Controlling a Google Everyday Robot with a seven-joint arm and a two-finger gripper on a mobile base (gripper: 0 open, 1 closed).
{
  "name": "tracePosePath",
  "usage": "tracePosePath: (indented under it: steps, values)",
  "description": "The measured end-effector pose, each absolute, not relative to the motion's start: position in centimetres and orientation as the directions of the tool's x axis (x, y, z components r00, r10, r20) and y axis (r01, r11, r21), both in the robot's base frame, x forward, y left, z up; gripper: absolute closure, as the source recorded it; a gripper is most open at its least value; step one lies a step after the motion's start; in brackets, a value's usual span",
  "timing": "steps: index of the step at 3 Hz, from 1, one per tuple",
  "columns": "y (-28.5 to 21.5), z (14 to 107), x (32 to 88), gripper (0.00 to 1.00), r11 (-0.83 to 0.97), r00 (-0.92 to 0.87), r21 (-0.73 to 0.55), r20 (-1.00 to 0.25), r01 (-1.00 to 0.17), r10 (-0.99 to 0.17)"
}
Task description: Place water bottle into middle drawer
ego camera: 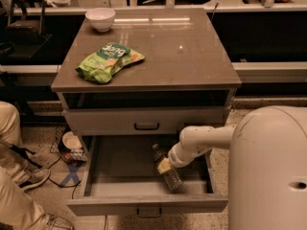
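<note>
White arm (206,139) angles down-left under the table's (182,56) front edge; gripper (165,166) sits on the water bottle (171,178) inside the open middle drawer (144,205), right side. Clenched or released? Can't tell.

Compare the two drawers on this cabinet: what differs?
The upper drawer is shut; the middle drawer is pulled out. The upper drawer hides its inside; the middle drawer shows the water bottle inside, toward its right, with the gripper at it. Both are grey with a dark bar handle.
</note>
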State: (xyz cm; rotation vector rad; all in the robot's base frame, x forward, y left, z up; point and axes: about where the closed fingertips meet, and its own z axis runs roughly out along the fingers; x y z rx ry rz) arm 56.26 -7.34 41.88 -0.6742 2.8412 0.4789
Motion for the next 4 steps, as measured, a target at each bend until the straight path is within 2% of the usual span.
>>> tracePosePath:
  steps: [2,3,4]
  values:
    - [-8.2,42.4,55.9,0.13,0.863,-0.889,0.247,-0.248,-0.441,-0.384]
    - [-9.0,43.6,55.6,0.0,0.866,-0.891,0.249,-0.261,-0.434,-0.372]
    - [-10.9,46.2,55.3,0.0,0.867,-0.892,0.265,-0.297,-0.421,-0.342]
